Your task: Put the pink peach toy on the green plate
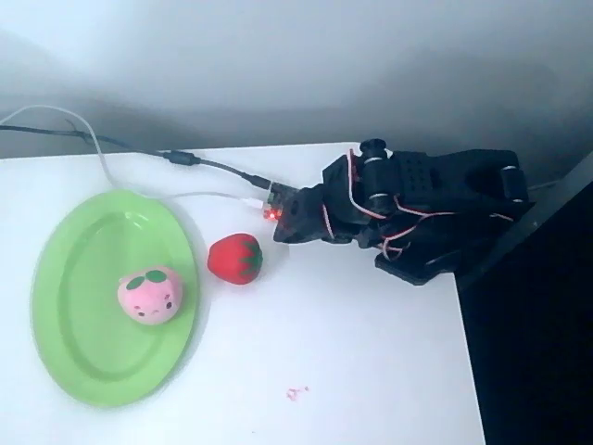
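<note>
The pink peach toy (149,295) rests on the green plate (79,352), right of the plate's middle, with its leaf patches and tiny face turned up. The plate lies flat on the left part of the white table. My black arm is folded low at the table's right side. Its gripper (295,221) points left, well apart from the peach and the plate and close to the red strawberry toy. The fingers merge into one dark shape, so I cannot tell how the jaws stand. Nothing shows between them.
A red strawberry toy (235,258) sits just off the plate's right rim. Black and white cables (199,165) run across the back of the table to a board with a red light (271,212). The table's right edge (468,352) drops off into darkness.
</note>
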Available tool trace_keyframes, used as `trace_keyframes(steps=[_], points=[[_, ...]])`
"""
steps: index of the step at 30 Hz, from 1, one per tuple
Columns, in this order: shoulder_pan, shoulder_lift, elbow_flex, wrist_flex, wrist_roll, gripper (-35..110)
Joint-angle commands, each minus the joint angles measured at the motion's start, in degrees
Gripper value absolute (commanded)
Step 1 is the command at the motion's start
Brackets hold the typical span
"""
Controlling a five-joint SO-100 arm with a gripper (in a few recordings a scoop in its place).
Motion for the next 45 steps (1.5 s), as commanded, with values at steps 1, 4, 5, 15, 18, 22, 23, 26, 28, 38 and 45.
trace_keyframes(steps=[1,4,5,15,18,22,23,26,28,38,45], points=[[-1.76,0.88,2.81,3.08,0.26,0],[-3.25,0.88,5.62,2.55,1.76,0],[-3.52,0.88,6.77,2.02,1.93,0],[-3.87,1.14,8.0,1.58,3.78,0],[-3.69,1.32,8.09,1.58,3.87,0],[-2.99,1.41,8.09,1.58,3.96,0],[-2.99,1.41,8.09,1.58,3.96,0],[-2.99,1.41,8.09,1.58,3.96,0],[-2.99,1.41,8.09,1.58,3.96,1],[-2.99,1.41,8.09,1.58,3.96,1],[-3.08,1.41,8.09,1.58,4.13,0]])
